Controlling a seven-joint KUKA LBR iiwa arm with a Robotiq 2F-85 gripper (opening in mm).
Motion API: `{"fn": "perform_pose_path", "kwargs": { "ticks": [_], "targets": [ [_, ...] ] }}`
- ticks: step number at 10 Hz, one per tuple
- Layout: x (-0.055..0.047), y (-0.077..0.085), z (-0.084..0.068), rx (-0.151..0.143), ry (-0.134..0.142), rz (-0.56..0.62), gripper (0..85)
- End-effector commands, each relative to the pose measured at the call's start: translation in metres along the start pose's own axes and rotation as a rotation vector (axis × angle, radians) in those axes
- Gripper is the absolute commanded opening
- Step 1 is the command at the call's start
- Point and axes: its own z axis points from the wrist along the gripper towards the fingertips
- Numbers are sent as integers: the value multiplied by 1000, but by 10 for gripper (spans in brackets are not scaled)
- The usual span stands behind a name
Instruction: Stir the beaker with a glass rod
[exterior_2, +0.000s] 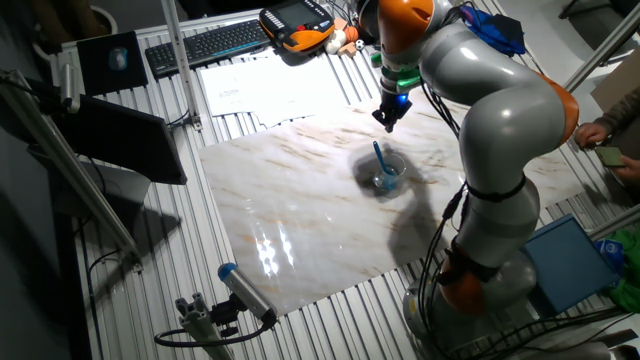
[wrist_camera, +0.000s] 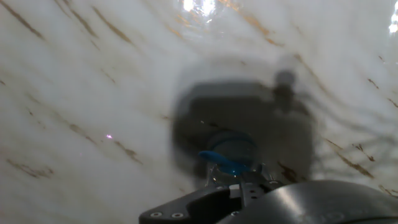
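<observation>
Item 1, two-finger gripper (exterior_2: 391, 118): dark, mounted on the grey and orange arm (exterior_2: 500, 110), hanging above the white marble-patterned slab (exterior_2: 300, 215). The fixed view is showing its tip pointing down, clear of everything beneath it. The fingers are too small and dark there to separate, but the hand view is showing the dark housing (wrist_camera: 261, 202) along the bottom edge, and the jaws are standing shut. Nothing is showing between them.

Item 2, small clear glass beaker with a bluish base (exterior_2: 386, 175): standing upright on the slab, just below and slightly in front of the gripper tip, not touching it. In the hand view it is appearing blurred (wrist_camera: 231, 157) directly above the housing edge, inside the gripper's dark shadow.

Item 3, thin blue glass rod (exterior_2: 380, 156): resting inside the beaker, leaning with its upper end tilting toward the gripper, a gap remaining between them. The hand view is showing a blue smear (wrist_camera: 219, 159) across the beaker mouth.

Item 4, grey-white camera with a blue end (exterior_2: 245, 290): mounted on a stand well away from the gripper at the near edge of the slab.

Item 5, black keyboard (exterior_2: 205, 45): lying beyond the gripper, at the table's far side.
</observation>
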Motion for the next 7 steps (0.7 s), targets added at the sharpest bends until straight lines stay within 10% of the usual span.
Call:
{"fn": "perform_pose_path", "kwargs": {
  "ticks": [1, 3, 7],
  "targets": [
    [0, 0, 0, -2, 0, 8, 0],
    [0, 0, 0, -138, -68, 42, 0],
    [0, 0, 0, -87, -37, 60, 0]
  ]
}}
